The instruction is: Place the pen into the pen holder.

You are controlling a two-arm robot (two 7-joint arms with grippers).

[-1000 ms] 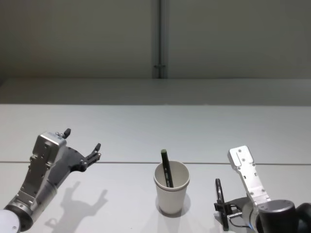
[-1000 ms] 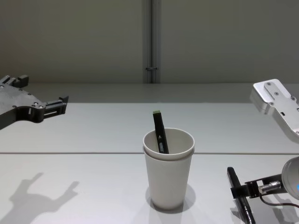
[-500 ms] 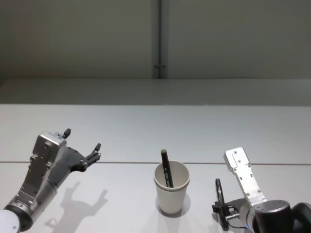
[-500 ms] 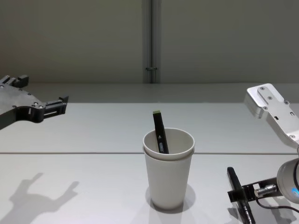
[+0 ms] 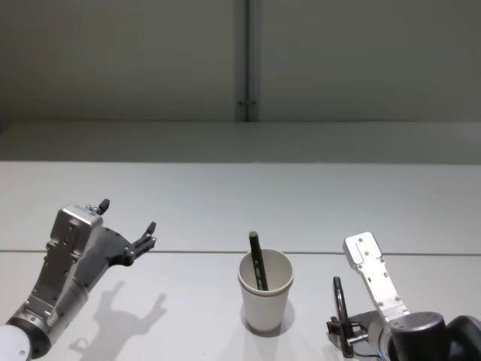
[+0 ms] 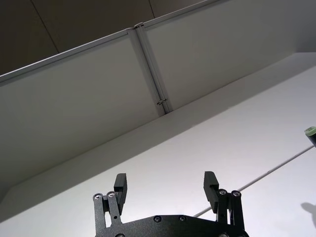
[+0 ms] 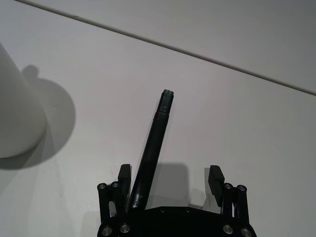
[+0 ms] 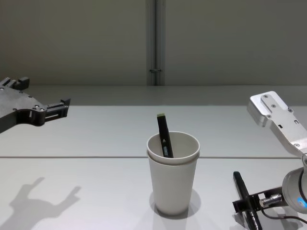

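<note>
White table [image 5: 225,195]; grey wall [image 5: 120,60]; vertical seam [image 5: 246,53]

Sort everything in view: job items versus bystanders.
Job:
pen holder
pen standing in it
second pen on the table, between the fingers of the open right end effector

Bystanders:
left end effector, open, raised
wall post

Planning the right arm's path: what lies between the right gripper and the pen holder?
Bare table in the head view between right gripper and pen holder.
</note>
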